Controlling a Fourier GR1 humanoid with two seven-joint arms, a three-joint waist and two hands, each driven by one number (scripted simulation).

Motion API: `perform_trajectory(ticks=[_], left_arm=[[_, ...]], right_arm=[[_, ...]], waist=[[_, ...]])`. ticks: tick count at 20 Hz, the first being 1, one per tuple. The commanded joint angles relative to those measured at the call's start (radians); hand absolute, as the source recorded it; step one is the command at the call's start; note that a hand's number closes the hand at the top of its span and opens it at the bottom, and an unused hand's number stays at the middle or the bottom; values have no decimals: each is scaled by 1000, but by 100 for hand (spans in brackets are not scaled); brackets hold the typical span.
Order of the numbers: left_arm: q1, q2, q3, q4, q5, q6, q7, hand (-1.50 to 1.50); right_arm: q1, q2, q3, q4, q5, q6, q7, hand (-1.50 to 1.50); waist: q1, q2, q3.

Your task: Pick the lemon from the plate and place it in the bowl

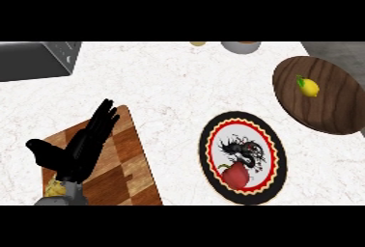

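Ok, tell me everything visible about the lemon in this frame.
The lemon is small, bright yellow and oval, with a small green bit at its upper left end. It lies on the brown wooden dish at the counter's right, in the dish's upper left part. No hand touches it: the left hand is open over the wooden cutting board far to the left, and the right hand is not in view.

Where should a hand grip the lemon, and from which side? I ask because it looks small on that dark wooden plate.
Judging by its pose, take the lemon across its narrow middle, coming from above: it lies flat on the wooden plate, pointed ends lengthwise, nothing beside it.
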Motion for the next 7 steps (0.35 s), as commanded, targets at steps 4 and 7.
perform_trajectory(ticks=[4,7], left_arm=[[13,-9,3,-5,3,3,-20,0],[17,-11,6,2,4,5,-21,0]], right_arm=[[474,129,7,-160,-135,183,-198,150],[653,131,77,-153,-159,253,-271,150]], waist=[[-3,12,4],[-11,14,5]])
